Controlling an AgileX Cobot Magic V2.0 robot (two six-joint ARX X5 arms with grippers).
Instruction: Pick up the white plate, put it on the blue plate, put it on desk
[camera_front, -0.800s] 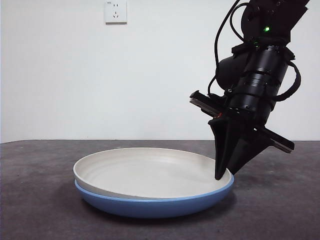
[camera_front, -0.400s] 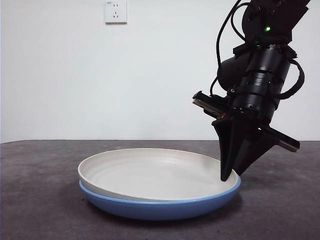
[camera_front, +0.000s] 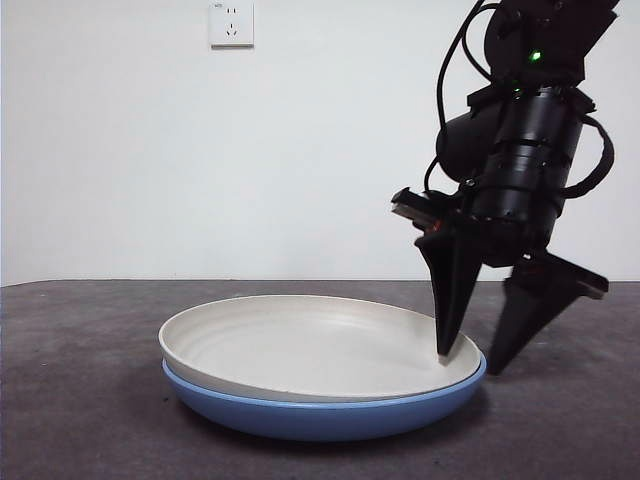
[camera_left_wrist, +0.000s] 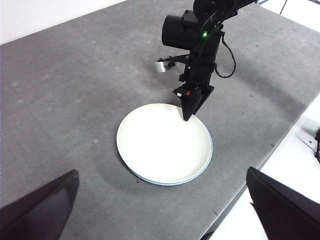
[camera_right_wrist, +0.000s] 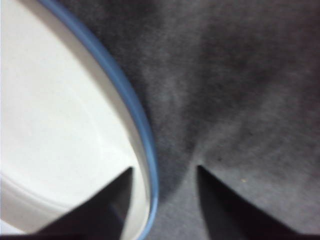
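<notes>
The desk (camera_front: 80, 400) runs dark grey and mottled, wide and flat. Sitting directly on it is the blue plate (camera_front: 320, 415), glossy rim showing, well in from the desk's edges in the left wrist view.

No words, brand names or numbers can be read anywhere. The wall socket (camera_front: 231, 23), high on the far wall to the left, carries a tiny dark mark at its upper left corner, too small to make out. The white plate (camera_front: 300, 345), the blue plate (camera_front: 320, 415) and the desk (camera_front: 70, 400) bear no lettering.
</notes>
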